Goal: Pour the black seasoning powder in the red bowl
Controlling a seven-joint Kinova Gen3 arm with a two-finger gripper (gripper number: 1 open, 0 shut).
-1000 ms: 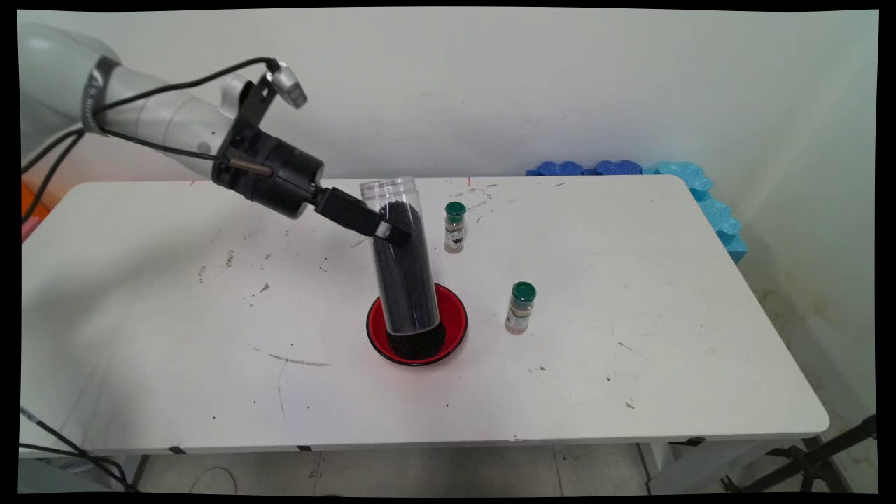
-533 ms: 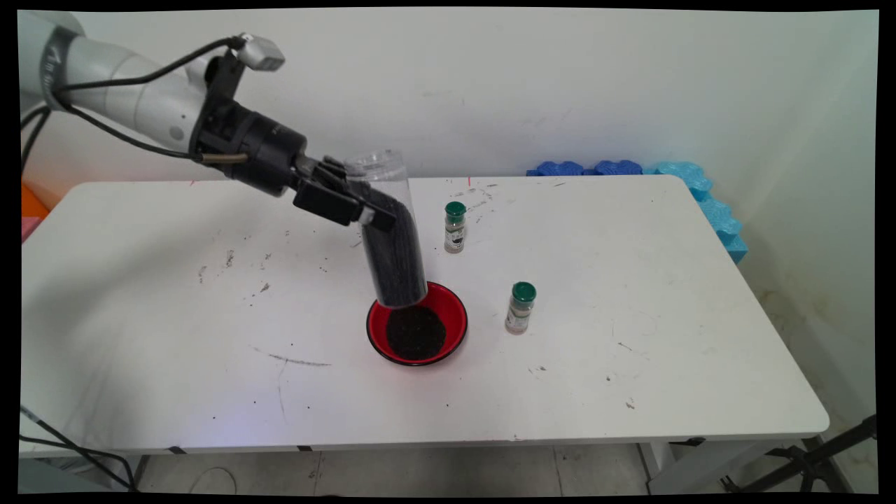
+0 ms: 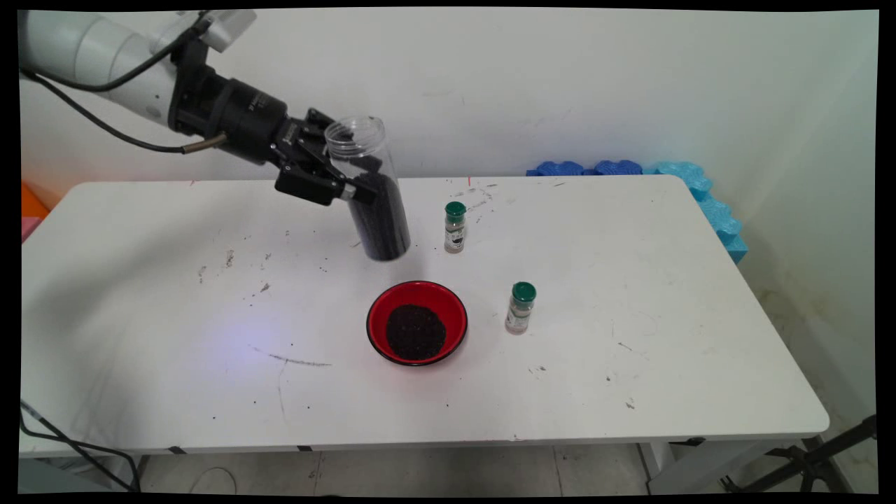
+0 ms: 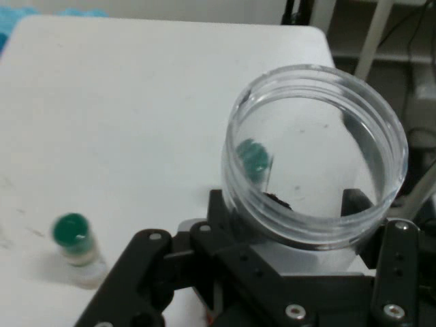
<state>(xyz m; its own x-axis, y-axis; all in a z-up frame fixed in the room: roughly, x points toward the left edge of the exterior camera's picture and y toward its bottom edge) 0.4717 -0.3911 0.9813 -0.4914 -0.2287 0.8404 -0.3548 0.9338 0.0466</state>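
My gripper point(image 3: 350, 190) is shut on a tall clear jar point(image 3: 371, 199) filled most of the way with dark grains. The jar hangs in the air, tilted, its open mouth point(image 3: 353, 133) up and to the left, its base above the table behind the red bowl point(image 3: 448, 308). The bowl holds a heap of dark grains point(image 3: 415, 331). In the hand view the jar's clear rim point(image 4: 317, 160) fills the right half, gripped between the fingers at the bottom.
Two small green-capped spice bottles stand upright: one point(image 3: 455, 227) right of the jar, also seen in the hand view point(image 4: 73, 244), the other point(image 3: 521, 308) right of the bowl. Blue foam pieces point(image 3: 630, 168) lie at the table's back right corner. The white table point(image 3: 630, 392) is speckled with dark marks.
The jar hung over the red bowl a second ago. My gripper has lifted it up and back to the left, clear of the bowl, leaving a heap of grains there.
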